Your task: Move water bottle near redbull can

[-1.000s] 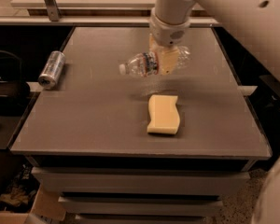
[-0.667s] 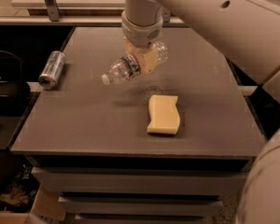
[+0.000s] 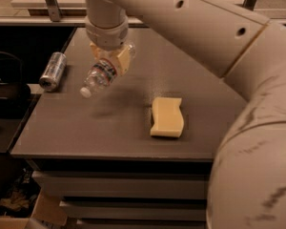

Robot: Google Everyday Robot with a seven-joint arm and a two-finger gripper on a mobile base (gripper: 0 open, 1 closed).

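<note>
While aloft, hand [image 3: 114,63] around water bottle [image 3: 97,78]

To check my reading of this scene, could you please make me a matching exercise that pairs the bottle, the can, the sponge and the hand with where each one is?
Things:
1. bottle
2. can
3. sponge
4. hand

Places:
A. lying on its side near the left edge of the table
B. lying flat, right of the table's middle
C. in the air, tilted, cap lowest
D. above the table's back-left part, shut around a clear ribbed body

Pairs: 1-C, 2-A, 3-B, 4-D.
</note>
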